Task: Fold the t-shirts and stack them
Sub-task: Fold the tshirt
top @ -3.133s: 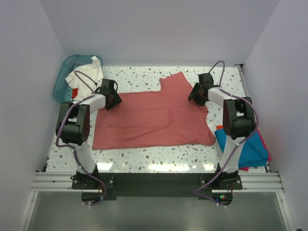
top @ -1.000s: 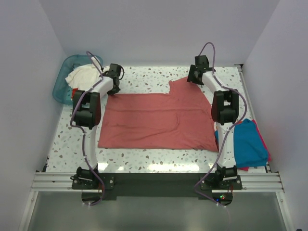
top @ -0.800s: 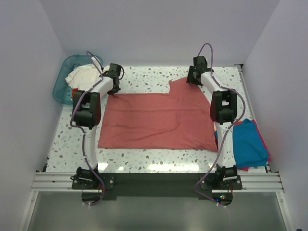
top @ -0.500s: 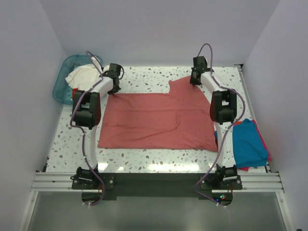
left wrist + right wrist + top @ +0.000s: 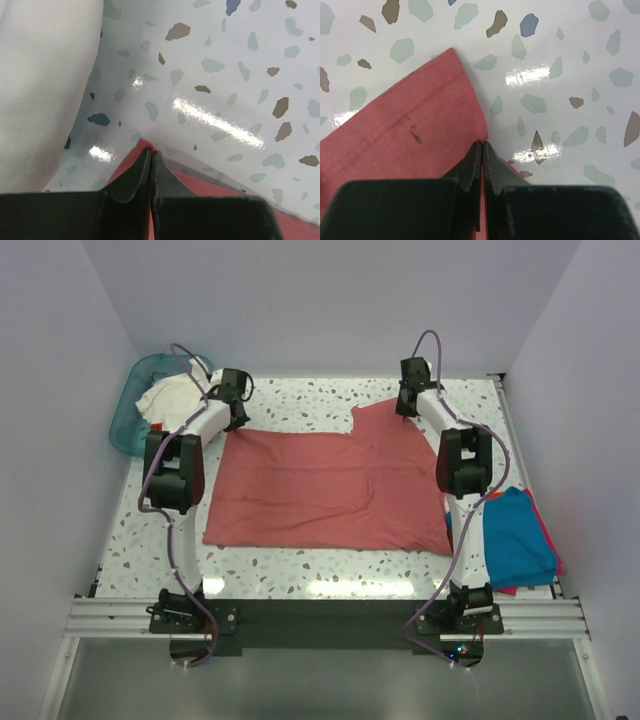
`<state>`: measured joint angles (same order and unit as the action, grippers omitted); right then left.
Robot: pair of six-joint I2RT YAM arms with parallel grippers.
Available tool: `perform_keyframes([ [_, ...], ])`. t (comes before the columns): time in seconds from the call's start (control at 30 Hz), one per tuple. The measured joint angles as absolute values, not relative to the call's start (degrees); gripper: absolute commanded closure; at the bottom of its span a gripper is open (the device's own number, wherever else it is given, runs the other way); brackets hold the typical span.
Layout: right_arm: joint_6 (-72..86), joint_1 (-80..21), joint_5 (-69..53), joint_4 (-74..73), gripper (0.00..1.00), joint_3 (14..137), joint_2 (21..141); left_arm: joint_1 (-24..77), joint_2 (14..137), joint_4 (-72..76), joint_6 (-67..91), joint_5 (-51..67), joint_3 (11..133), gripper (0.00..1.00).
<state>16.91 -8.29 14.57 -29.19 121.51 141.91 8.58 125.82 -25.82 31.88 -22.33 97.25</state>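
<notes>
Speckled white terrazzo tabletop [image 5: 300, 400] fills your workspace, with pale walls around it. On it the salmon-red cloth t-shirt [image 5: 330, 485] lies spread flat in the middle, its body forming a wide rectangle and one sleeve jutting toward the far right; a few soft creases run down its centre.

Your left gripper [image 5: 151, 152] is at the shirt's far left corner. Its two black fingers are pressed together with the red corner pinched at their tips. Your right gripper [image 5: 482, 145] sits on the far edge of the sleeve, jaws likewise pressed tight, nipping the cloth just beside the stitched hem.

Outward from there, the folded teal-blue t-shirt [image 5: 515, 540] rests at the table's right edge on top of folded pinkish-red and orange cloth, of which only the edges peek out. At the far left corner the teal plastic basket [image 5: 130, 410] holds the crumpled white t-shirt [image 5: 170, 395].

Compared with a second ago, both sets of jaws have gone from spread to closed, and the left wrist has shifted slightly toward the far left. Three seconds ago both arms sat nearer, over a more rumpled shirt.
</notes>
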Motion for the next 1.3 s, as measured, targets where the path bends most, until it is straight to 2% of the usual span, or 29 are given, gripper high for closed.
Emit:
perform_keyframes([
  [0.43,16.88,-7.77,15.16,-29.87,1.00,124.51,141.84,6.74,124.81,-20.97,31.81,-18.98,97.82,1.00],
  [1.0,16.49,-7.09,15.14,-28.80,1.00,133.08,141.82,3.92,128.84,-15.57,31.33,-13.78,106.13,1.00],
  [1.17,16.45,-6.98,15.20,-28.64,1.00,132.60,141.73,3.62,129.03,-15.00,30.81,-12.84,106.43,1.00],
  [1.3,16.49,-6.98,15.46,-27.86,1.00,126.50,138.50,3.62,129.03,-14.57,30.81,-12.27,106.37,1.00],
])
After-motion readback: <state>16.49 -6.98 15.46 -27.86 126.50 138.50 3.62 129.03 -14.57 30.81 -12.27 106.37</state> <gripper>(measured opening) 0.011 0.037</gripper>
